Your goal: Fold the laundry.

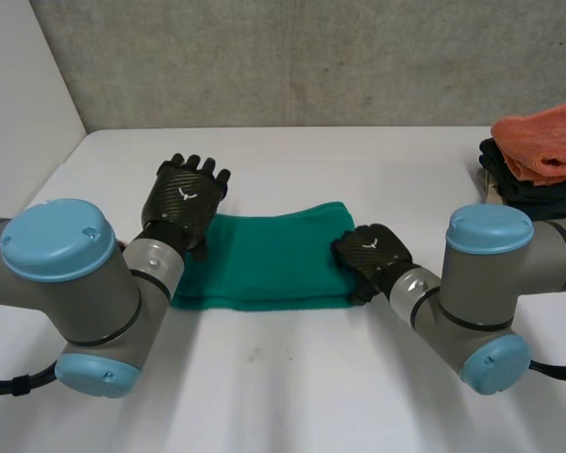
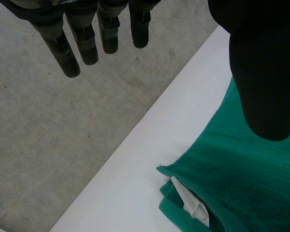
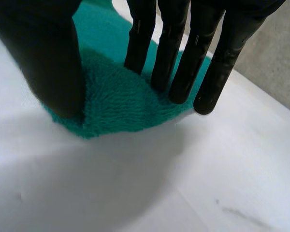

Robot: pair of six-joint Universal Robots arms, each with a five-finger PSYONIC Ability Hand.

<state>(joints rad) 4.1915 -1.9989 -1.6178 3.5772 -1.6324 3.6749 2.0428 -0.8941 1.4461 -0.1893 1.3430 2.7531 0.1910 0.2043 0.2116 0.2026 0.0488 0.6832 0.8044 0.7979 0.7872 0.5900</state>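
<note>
Where it lies, the green towel is folded flat.

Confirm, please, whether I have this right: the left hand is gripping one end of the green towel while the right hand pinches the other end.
Not quite. The left hand is open, fingers straight and holding nothing above the green towel, as the left wrist view shows; the right hand does pinch the other end.
</note>
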